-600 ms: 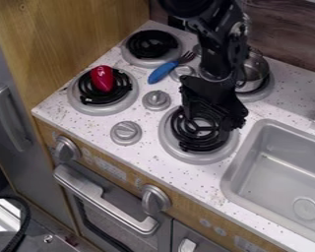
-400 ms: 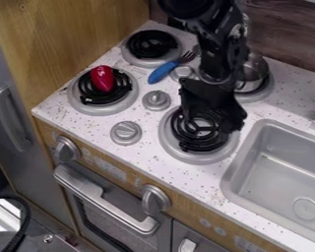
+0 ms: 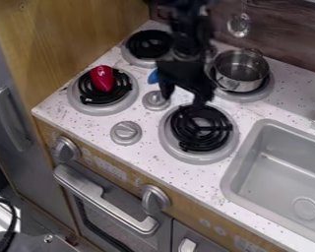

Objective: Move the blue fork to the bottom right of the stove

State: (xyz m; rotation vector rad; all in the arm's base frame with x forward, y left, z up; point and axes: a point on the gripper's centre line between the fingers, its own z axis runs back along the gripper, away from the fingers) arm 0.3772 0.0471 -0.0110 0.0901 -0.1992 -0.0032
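The black two-finger gripper (image 3: 183,98) is held low over the middle of the white speckled stove top (image 3: 134,160), likely so the fork can be reached. Its jaws are spread wide, and nothing is held, as white stove top can be seen between them. The blue fork (image 3: 153,76) is partly covered by the gripper, by the near side of the far left burner (image 3: 140,62). It should be lined up between the jaws before they are closed. It is meant to be put near the black near right burner (image 3: 186,133). The shiny metal pot (image 3: 242,84) and red plastic toy (image 3: 102,78) are set on other burners, out of that spot's way.
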